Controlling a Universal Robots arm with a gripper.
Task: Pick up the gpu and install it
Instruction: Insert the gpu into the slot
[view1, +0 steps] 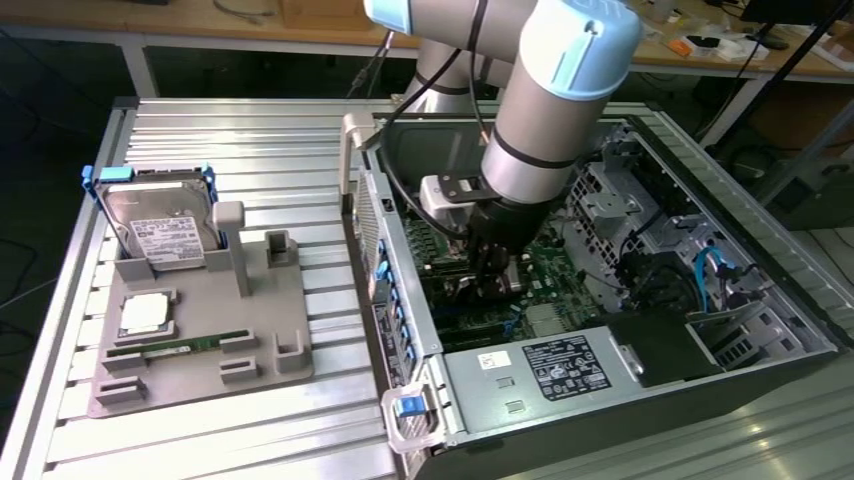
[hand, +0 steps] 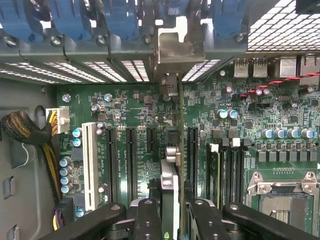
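Open workstation on a ribbed aluminium table (view1: 240, 130). The computer case (view1: 667, 410) lies on its side with the panel off, on the exterior view's right half of the table. The robot arm (view1: 554, 90), grey with pale blue caps, reaches down into the case from above. On the exterior view's left stands a grey fixture tray (view1: 200, 370); it carries a hard drive (view1: 160, 225) upright in a blue-cornered cradle, a processor chip (view1: 144, 315) lying flat below it, and a memory stick (view1: 180, 346) lying flat nearer the tray's front edge. Inside the case, a power supply (view1: 561, 368) with a black label sits at the near end.

In the wrist view the green motherboard (hand: 135, 107) lies beneath the tool, with a braided cable bundle (hand: 22, 127) at one side and the processor socket (hand: 285, 200) at the other. A row of blue latches (hand: 70, 17) lines the rear wall.

The gpu (hand: 170, 185) is inside the case, seen edge-on over the motherboard, among the black expansion slots (hand: 131, 160) and well apart from the white slot (hand: 90, 165). Its silver bracket (hand: 175, 47) meets the rear wall between the latches. Whether the card is fully seated cannot be told.

The gripper (hand: 172, 220) (view1: 491, 275) pinches the gpu, its black fingers (hand: 149, 220) pressed against the card's two faces
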